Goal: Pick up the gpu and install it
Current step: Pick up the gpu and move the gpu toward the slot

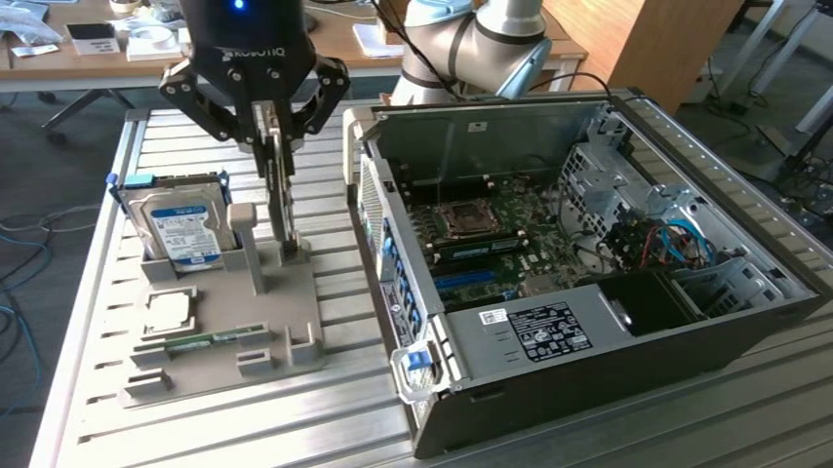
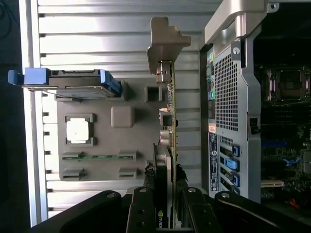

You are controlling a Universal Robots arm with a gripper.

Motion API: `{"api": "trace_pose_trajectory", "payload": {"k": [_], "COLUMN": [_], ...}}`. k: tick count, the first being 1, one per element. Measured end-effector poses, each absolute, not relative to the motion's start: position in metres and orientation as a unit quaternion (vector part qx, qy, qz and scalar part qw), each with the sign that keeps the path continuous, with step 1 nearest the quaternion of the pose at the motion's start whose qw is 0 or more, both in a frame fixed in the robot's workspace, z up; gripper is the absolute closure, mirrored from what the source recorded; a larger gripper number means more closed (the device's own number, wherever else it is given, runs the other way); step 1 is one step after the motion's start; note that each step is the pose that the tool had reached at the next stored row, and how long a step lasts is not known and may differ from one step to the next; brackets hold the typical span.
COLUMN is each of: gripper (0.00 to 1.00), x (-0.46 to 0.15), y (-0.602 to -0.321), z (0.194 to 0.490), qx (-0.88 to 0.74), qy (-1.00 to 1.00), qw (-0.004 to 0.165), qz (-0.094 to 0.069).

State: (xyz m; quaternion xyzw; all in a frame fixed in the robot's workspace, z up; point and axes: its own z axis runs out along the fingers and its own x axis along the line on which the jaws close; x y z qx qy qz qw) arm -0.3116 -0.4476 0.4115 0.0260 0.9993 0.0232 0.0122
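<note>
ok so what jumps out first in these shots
The black gripper is clamped on the gpu, which is held on edge above the grey tray. On the exterior view's right, the open computer case shows its motherboard. A blue-labelled hard drive stands in the tray.

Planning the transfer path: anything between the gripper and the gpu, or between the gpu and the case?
Nothing between gripper and gpu: it is shut on the card, upright above the grey holder. Toward the motherboard, the rear wall stands between them; the case is open on top.
</note>
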Motion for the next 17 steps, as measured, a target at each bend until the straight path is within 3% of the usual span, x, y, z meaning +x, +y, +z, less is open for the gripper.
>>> {"api": "trace_pose_trajectory", "payload": {"k": [17], "gripper": [0.73], "x": [-0.3116], "y": [-0.4476], "z": [0.4177], "qx": [0.026], "qy": [0.999], "qw": [0.012], "qz": [0.023]}}
